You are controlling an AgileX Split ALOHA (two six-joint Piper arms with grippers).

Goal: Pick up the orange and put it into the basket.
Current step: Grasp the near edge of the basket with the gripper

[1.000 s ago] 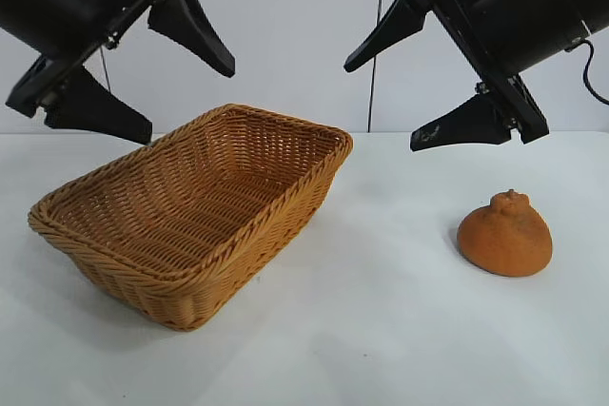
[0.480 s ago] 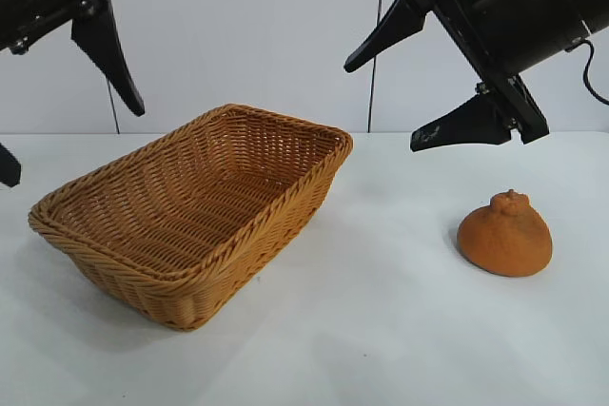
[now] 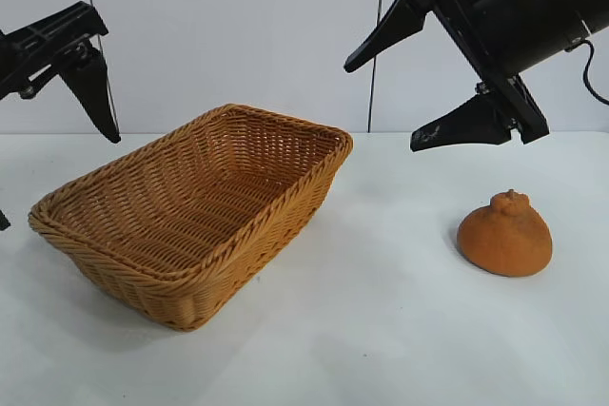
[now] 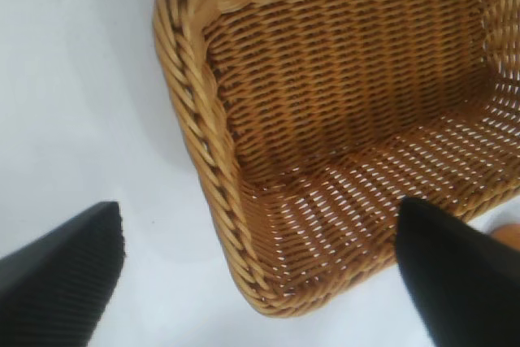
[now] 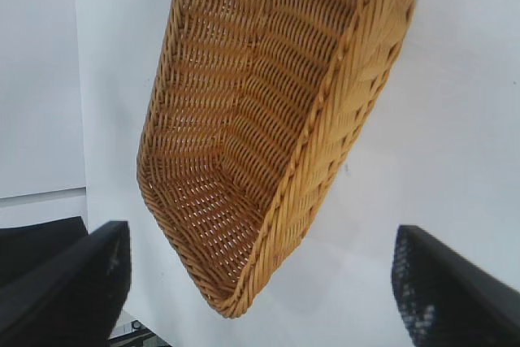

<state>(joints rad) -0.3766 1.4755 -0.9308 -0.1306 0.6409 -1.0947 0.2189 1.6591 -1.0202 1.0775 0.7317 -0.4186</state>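
The orange [image 3: 504,235], dull and knobby on top, rests on the white table at the right, well apart from the basket. The tan wicker basket [image 3: 195,273] stands empty at the left-centre. My right gripper [image 3: 381,108] hangs open high above the table, between basket and orange, up and left of the fruit. My left gripper [image 3: 59,181] is open at the far left edge, beside the basket's left end. The left wrist view shows the basket [image 4: 207,144] beyond the open left gripper [image 4: 260,209]. In the right wrist view the basket [image 5: 325,95] lies past the open right gripper [image 5: 260,233]; the orange is out of that view.
The white table [image 3: 381,330] spreads in front of and between basket and orange. A pale wall [image 3: 266,26] with a vertical seam stands behind it.
My left arm has swung leftward, off from above the basket's left end to the picture's edge. The right arm, the basket and the orange have not moved.
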